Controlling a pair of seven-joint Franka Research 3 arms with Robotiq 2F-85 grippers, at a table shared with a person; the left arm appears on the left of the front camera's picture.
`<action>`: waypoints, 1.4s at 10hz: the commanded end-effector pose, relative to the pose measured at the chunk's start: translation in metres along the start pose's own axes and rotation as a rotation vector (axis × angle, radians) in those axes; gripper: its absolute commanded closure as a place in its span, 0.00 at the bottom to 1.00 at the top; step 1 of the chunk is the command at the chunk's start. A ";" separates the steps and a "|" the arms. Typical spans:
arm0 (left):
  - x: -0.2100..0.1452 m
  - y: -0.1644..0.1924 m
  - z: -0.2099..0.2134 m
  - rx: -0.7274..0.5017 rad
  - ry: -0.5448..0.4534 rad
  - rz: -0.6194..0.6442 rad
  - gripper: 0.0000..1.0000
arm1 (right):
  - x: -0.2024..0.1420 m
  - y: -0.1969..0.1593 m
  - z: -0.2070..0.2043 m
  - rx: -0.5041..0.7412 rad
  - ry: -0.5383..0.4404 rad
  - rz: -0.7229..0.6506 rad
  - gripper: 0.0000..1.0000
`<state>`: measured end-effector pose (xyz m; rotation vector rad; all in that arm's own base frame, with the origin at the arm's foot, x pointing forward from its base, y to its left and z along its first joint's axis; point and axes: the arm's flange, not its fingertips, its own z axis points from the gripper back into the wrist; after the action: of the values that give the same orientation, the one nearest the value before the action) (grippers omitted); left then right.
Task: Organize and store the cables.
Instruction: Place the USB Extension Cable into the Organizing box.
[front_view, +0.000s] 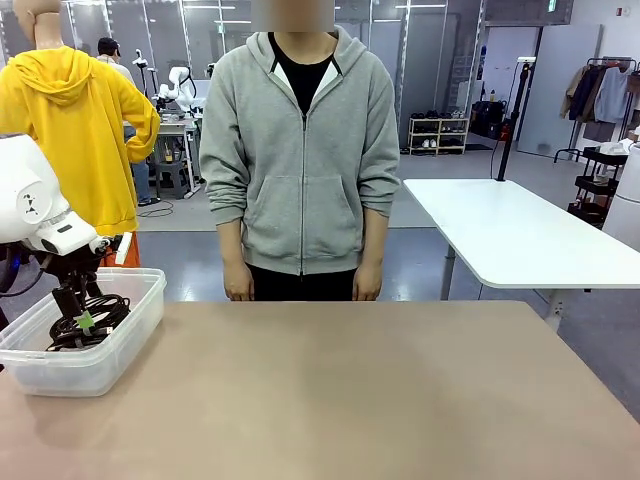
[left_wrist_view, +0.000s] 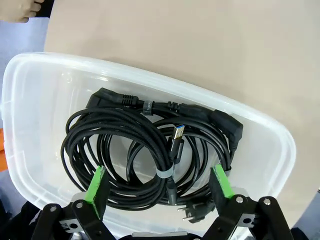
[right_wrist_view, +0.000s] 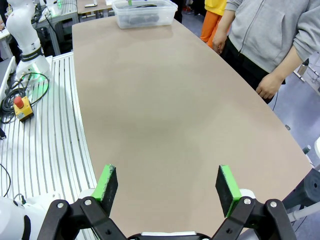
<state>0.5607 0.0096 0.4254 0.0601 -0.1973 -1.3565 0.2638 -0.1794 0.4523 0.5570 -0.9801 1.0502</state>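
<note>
Brown tabletop (front_view: 350, 400) lies bare at lower centre; at lower left, coiled black cables (left_wrist_view: 150, 155) rest inside a clear plastic bin (front_view: 130, 330), left gripper (left_wrist_view: 159, 186) above them, jaws wide, holding nothing. Right gripper (right_wrist_view: 167, 187) hovers likewise spread, empty. Storing looks nearly done; a person (front_view: 300, 150) stands beyond.

The left arm is reaching in from the left side, its wrist tilting downward, and the left gripper (left_wrist_view: 159, 185) is hanging with its green pads (left_wrist_view: 96, 184) spread wide apart. The right gripper (right_wrist_view: 167, 186) is hovering with its jaws standing wide too, gripping nothing.
</note>
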 end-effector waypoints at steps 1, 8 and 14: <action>-0.001 0.001 -0.001 -0.001 0.001 0.000 0.00 | -0.001 0.000 0.000 0.000 -0.014 0.020 0.00; -0.001 0.001 -0.001 -0.001 0.001 0.000 0.00 | -0.001 0.000 0.000 0.000 -0.014 0.020 0.00; -0.001 0.001 -0.001 -0.001 0.001 0.000 0.00 | -0.001 0.000 0.000 0.000 -0.014 0.020 0.00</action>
<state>0.5609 0.0082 0.4242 0.0585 -0.1956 -1.3591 0.2638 -0.1794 0.4523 0.5568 -0.9803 1.0506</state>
